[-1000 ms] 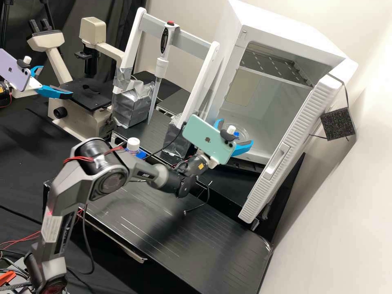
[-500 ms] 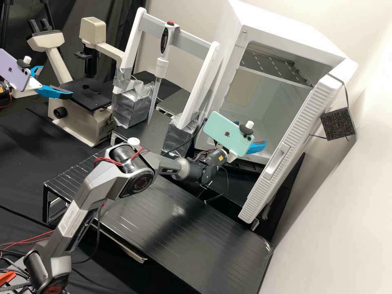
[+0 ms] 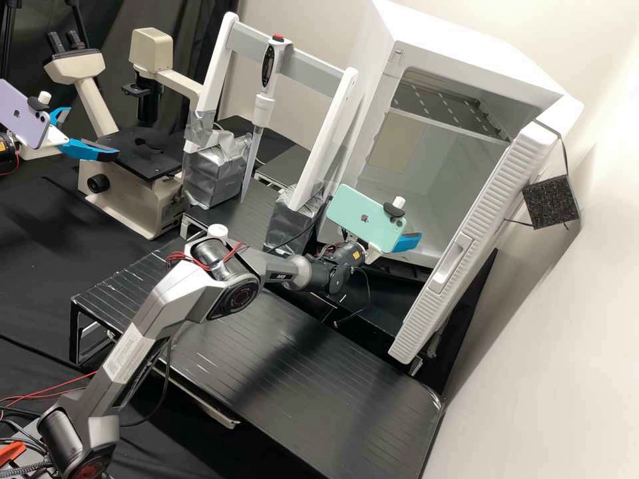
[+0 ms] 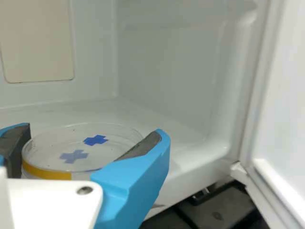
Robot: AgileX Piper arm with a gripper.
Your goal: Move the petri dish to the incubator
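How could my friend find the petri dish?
Find the big white incubator with its door open. Between the gripper's blue fingers there is the petri dish. Unlike those fingers, it's round and see-through, with two blue crosses and a yellow stripe.

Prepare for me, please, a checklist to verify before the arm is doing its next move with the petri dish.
1. Incubator door open: ok, it stands wide open.
2. Petri dish between the gripper's two fingers: ok, the grey pads are at opposite sides of it.
3. Dish below the upper shelf: ok, the gripper is low at the incubator's opening.
4. Dish resting on the incubator floor: cannot tell, its underside is hidden.
5. Dish released, fingers clear: not ok, they still flank it closely.
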